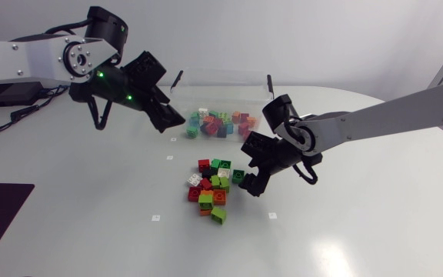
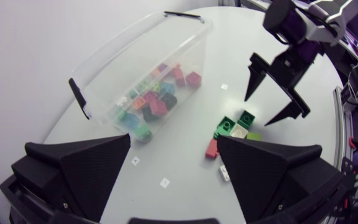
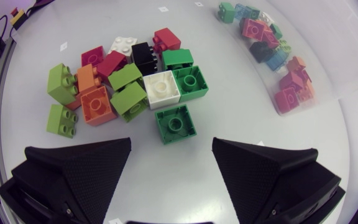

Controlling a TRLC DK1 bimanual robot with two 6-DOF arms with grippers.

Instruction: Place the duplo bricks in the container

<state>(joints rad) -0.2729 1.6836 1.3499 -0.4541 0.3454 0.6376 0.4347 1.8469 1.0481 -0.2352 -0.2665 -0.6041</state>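
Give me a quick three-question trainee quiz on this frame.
1. True or false: the right gripper is shut on a brick.
2. Which brick lies closest ahead of the right gripper? A dark green, B black, C orange.
3. Does the container already hold bricks?
Key: 1 false, it is open and empty. 2 A, the dark green brick. 3 yes, a mixed heap.
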